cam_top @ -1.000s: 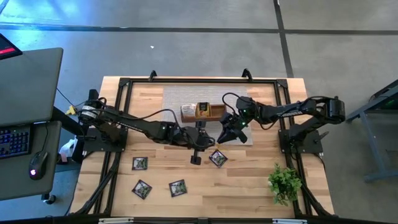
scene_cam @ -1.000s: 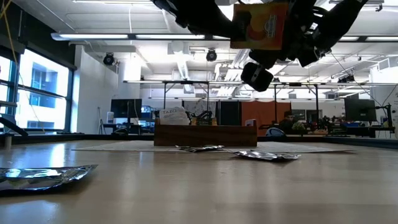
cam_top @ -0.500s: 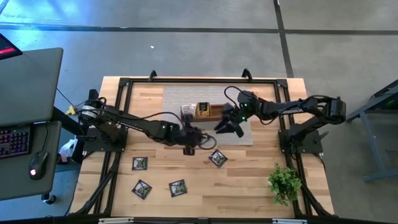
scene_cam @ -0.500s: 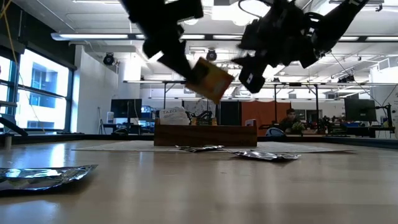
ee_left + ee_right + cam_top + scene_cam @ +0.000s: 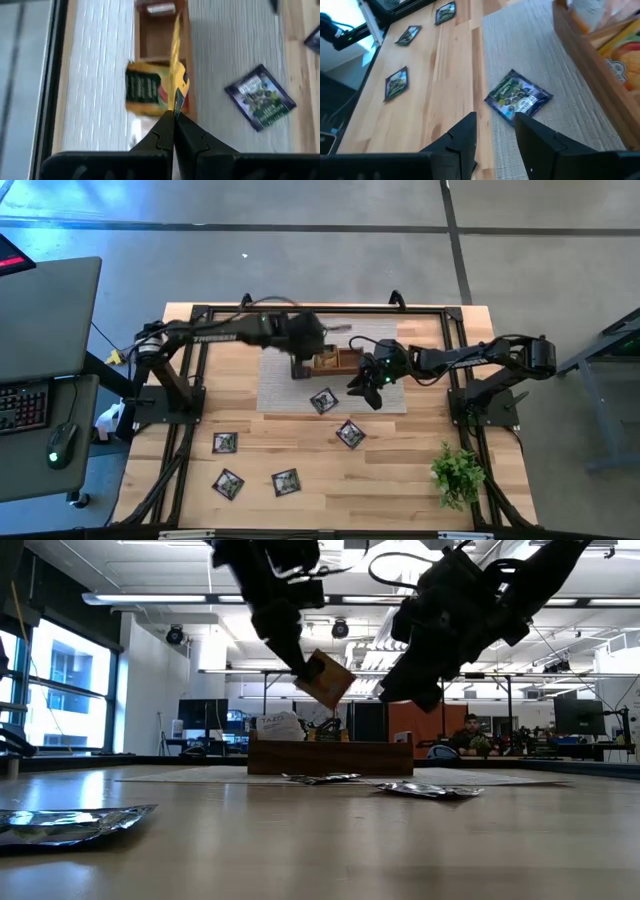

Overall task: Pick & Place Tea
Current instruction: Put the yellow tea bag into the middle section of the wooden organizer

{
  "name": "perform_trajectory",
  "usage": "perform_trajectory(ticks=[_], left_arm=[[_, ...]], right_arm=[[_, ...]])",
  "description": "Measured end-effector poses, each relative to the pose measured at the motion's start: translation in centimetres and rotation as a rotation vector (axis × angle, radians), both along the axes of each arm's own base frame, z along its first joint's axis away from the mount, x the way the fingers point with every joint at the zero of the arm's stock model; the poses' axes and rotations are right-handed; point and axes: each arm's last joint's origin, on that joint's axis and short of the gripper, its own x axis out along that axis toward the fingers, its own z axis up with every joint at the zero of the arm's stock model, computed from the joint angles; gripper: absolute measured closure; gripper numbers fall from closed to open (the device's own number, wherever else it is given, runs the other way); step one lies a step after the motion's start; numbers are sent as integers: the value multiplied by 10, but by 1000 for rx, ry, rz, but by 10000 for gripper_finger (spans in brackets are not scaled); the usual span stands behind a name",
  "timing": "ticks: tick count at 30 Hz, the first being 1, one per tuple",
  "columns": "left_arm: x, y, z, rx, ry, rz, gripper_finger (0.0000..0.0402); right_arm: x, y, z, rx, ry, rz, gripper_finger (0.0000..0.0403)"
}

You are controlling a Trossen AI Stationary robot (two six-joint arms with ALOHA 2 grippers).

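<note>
The wooden table (image 5: 400,480) held a grey mat (image 5: 275,380) toward its back edge, and on the mat stood the brown wooden tray (image 5: 345,360) with its compartments partly filled with sachets.

The left arm (image 5: 215,332) reached across the back of the table, and its gripper (image 5: 173,117) hung above the tray. Its fingers (image 5: 160,137) were pinched tight on the edge of a yellow-orange tea sachet (image 5: 177,82), which it held edge-on over the tray; from table height that sachet (image 5: 323,679) showed tilted, well clear of the tray's top. A yellow sachet with a dark panel (image 5: 145,93) lay at the tray directly under it.

The right arm (image 5: 480,355) came in from the other side, and its gripper (image 5: 492,135) hovered low over the mat just in front of the tray. Its fingers (image 5: 465,135) stood apart with nothing between them.

A dark sachet (image 5: 322,401) lay flat on the mat, near the right gripper. Another dark sachet (image 5: 349,434) lay just off the mat on the bare wood. Three more dark sachets (image 5: 225,443) sat well apart toward the table's front left. A small green plant (image 5: 458,473) stood near the front right corner.
</note>
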Motion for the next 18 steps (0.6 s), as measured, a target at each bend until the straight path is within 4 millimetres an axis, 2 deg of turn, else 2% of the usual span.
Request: perform_trajectory(ticks=[3,6,9,12,15,18], left_arm=[[-6,17,-1,-64,33,3,401],[-1,26,-5,-77,18,11,401],[-1,25,-21,-97,104,15,401],[11,25,-25,-71,59,-15,401],[11,25,-33,-76,92,19,401],[19,27,-35,-47,60,32,401]], right_arm=[[0,3,0,-22,-7,28,274],[0,3,0,-47,-12,44,274],[1,3,0,-55,-16,49,274],[1,2,1,-96,-33,44,274],[4,-2,5,-268,-73,-8,274],[7,-8,7,-456,-82,-149,274]])
